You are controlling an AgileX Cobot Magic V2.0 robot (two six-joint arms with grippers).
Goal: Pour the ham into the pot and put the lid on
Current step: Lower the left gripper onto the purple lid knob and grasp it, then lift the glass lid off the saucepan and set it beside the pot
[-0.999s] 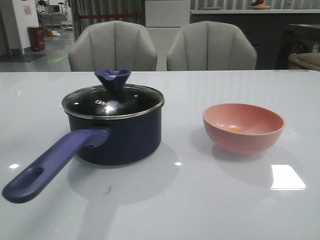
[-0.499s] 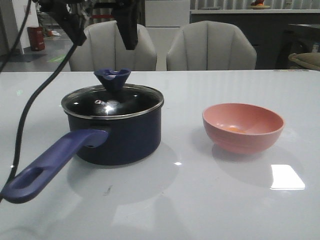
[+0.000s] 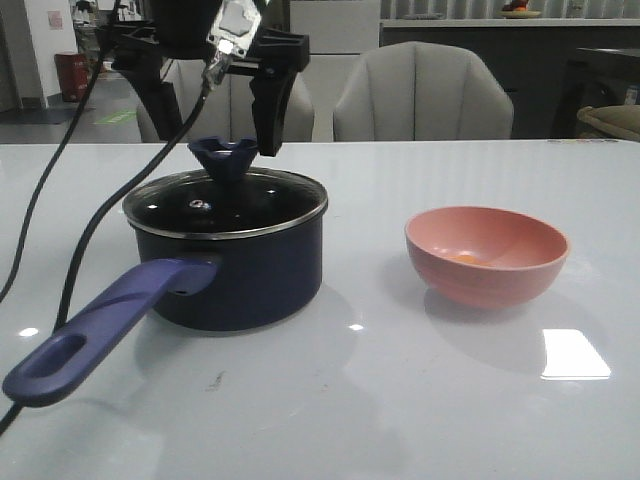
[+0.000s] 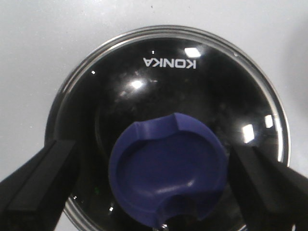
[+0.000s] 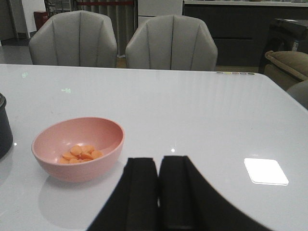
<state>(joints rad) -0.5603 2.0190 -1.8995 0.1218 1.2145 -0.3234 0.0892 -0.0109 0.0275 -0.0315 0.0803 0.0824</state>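
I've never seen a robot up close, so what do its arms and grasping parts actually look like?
Mostly black. The left end effector has two flat, blunt-tipped black fingers on a boxy black head, with a small white-lit panel on it and black cables hanging down. The right end effector, seen only from its own wrist camera, shows two plain matte black fingers with no markings.
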